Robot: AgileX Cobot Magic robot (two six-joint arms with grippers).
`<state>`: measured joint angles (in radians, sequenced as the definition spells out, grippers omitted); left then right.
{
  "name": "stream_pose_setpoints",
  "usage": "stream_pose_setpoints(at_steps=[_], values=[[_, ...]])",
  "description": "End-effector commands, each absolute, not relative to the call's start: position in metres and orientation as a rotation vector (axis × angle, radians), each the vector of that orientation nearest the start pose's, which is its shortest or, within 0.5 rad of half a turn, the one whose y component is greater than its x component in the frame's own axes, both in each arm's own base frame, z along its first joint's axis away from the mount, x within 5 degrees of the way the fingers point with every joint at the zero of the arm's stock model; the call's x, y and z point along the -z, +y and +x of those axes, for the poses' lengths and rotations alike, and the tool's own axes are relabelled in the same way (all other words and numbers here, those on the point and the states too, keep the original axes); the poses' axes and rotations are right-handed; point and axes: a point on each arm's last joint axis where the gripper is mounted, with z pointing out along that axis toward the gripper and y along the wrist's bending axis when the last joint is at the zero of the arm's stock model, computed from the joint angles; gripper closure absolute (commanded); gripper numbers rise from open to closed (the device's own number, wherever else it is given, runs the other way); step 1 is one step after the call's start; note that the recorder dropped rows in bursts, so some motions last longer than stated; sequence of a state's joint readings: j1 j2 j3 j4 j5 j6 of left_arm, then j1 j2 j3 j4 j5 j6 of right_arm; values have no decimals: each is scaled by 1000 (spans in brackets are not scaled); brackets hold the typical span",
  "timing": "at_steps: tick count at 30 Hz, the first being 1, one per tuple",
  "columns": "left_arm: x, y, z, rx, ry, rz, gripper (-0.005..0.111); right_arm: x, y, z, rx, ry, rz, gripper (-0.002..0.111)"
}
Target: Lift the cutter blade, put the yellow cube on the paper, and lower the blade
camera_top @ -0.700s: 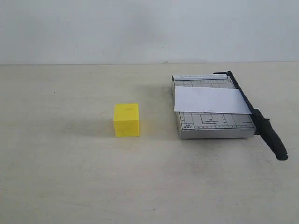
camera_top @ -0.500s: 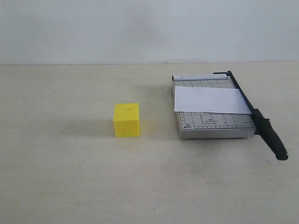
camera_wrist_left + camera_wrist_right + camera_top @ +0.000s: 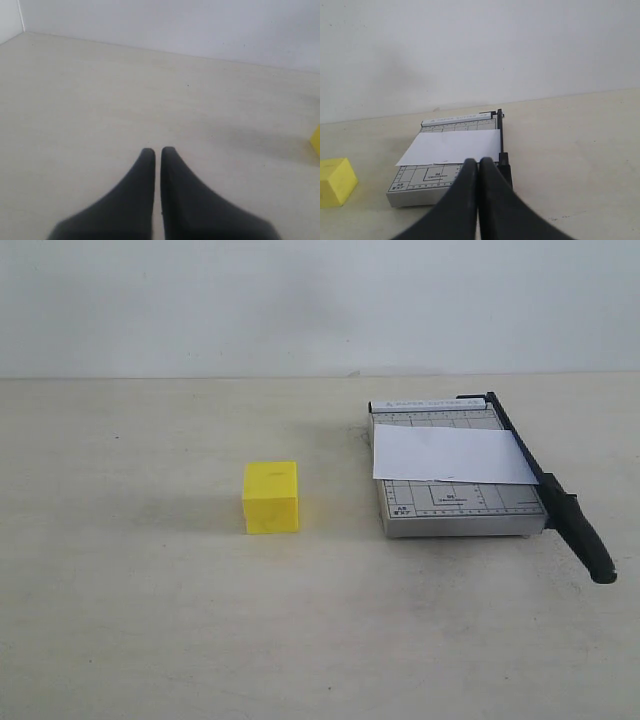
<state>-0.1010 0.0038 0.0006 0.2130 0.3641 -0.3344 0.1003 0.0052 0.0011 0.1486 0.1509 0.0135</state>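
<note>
The cube rests on the surface left of the base, apart from the paper lying across it, the blade appears fully lowered, and the left gripper and right gripper are closed, empty.

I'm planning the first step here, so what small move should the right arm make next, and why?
Probably open the right gripper and reach for the handle end of the cutter blade. The blade lies flat beside the paper, the yellow cube sits on the table, well off the paper, and that gripper is shut on nothing.
</note>
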Motion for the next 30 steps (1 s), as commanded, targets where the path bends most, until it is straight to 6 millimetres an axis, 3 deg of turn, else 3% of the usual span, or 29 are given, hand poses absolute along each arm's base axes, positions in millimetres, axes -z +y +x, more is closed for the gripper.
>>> stream_pose_setpoints(at_steps=[1,7,12,17,20,26,30], values=[[-181,2,53,93,1838,-90,102,-205,7,56,-265,1579,87,108],[-181,2,53,93,1838,-90,102,-219,4,55,-611,1389,415,108],[-181,2,53,93,1838,-90,102,-219,4,55,-699,1368,493,108],[-181,2,53,93,1838,-90,102,-220,6,54,-657,1448,447,107],[-181,2,53,93,1838,-90,102,-238,9,49,-596,1509,348,96],[-181,2,53,93,1838,-90,102,-271,14,53,-461,1739,209,58],[-181,2,53,93,1838,-90,102,-286,15,73,-375,1937,168,57]])
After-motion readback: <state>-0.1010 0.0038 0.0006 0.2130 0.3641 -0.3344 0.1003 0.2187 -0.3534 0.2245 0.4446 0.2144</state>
